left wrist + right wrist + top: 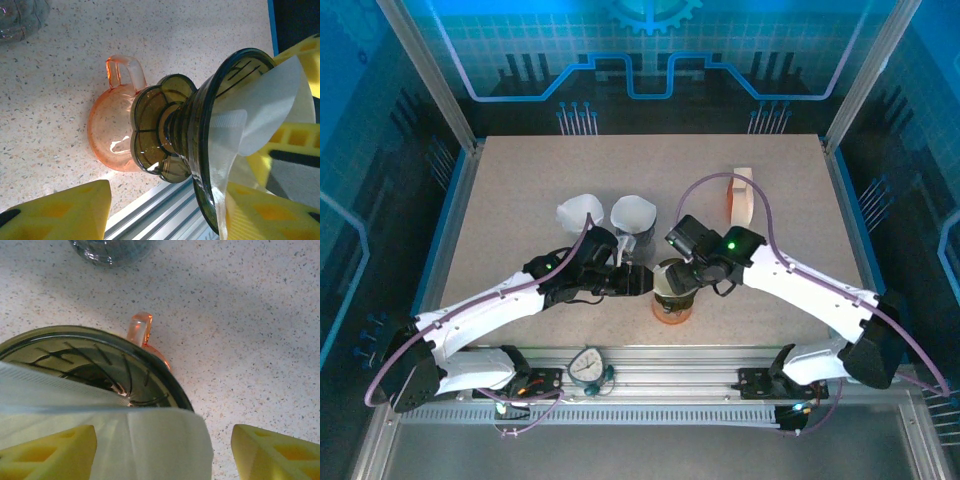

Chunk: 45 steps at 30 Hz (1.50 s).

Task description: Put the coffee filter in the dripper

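Observation:
The dark olive glass dripper (175, 130) stands on an orange cup (110, 130) at the table's near middle (672, 308). The white paper coffee filter (270, 110) sits in the dripper's cone, one flap rising past the rim. My left gripper (167, 200) is open beside the dripper; its left finger (55, 210) is clear of the glass and the other lies against the filter. My right gripper (165, 440) hovers open over the dripper (100, 360), the filter (150, 440) lying loose between its spread fingers. Both grippers meet over the cup, left (642, 283) and right (682, 272).
A clear glass (633, 240) holding a white paper cone stands just behind the cup, and another white cone (578, 210) lies to its left. A white and orange holder (742, 195) stands at the back right. The metal rail (650, 365) runs along the near edge.

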Each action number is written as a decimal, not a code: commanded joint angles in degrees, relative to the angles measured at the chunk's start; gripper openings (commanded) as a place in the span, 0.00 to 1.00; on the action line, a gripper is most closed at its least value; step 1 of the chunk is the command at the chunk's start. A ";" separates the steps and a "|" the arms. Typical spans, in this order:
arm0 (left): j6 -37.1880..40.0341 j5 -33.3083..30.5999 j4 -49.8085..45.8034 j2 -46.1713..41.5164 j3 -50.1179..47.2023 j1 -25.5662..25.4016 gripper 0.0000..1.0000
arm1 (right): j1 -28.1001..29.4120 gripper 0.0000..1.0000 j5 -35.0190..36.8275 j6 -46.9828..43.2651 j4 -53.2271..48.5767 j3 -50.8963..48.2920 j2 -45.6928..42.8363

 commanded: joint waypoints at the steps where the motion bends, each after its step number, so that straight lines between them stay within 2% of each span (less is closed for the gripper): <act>1: 0.25 0.75 0.32 0.00 -0.92 -0.39 0.59 | -1.35 0.73 -0.23 -0.26 1.07 -1.33 0.62; 14: -0.10 1.28 0.62 0.18 -0.95 -0.35 0.61 | -1.68 0.73 -0.27 0.18 4.72 -5.22 3.36; 19: -0.31 1.25 1.28 -0.75 -1.49 -0.34 0.67 | -1.72 0.73 -0.04 0.55 5.62 -6.46 4.18; 28: 1.67 -0.68 6.46 -3.79 -2.42 -0.25 0.84 | -1.75 0.73 0.27 0.82 5.85 -7.41 4.35; 34: 5.36 1.12 8.11 -1.50 -0.62 0.12 0.83 | -1.73 0.73 0.33 0.65 5.67 -7.19 4.38; 38: 6.60 2.15 7.01 1.01 1.21 0.87 0.72 | -1.71 0.73 0.30 0.68 5.67 -7.27 4.38; 43: 9.46 2.66 8.01 2.61 1.65 1.04 0.69 | -1.81 0.73 0.22 0.73 5.76 -7.36 4.40; 45: 9.98 2.72 8.64 3.09 1.48 1.20 0.64 | -1.84 0.73 0.16 0.73 5.84 -7.27 4.38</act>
